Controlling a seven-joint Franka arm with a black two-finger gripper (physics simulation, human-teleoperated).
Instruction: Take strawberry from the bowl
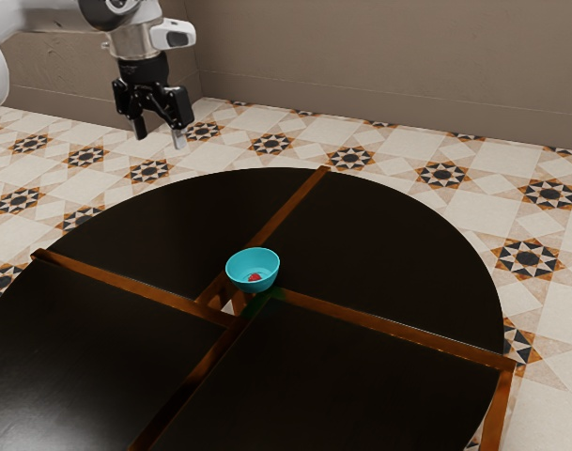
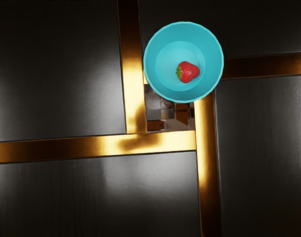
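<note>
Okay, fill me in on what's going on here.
The arm is meant to take the strawberry out of the turquoise bowl, but nothing is being handled right now. The gripper is open and empty, raised well clear of the bowl. The strawberry lies on the bowl's bottom, and the bowl sits near the middle of the round, dark-panelled table.

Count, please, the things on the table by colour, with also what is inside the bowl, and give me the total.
Turquoise: 1 (bowl)
Red: 1 (strawberry, with a green top, inside the bowl)
Total: 2
</note>
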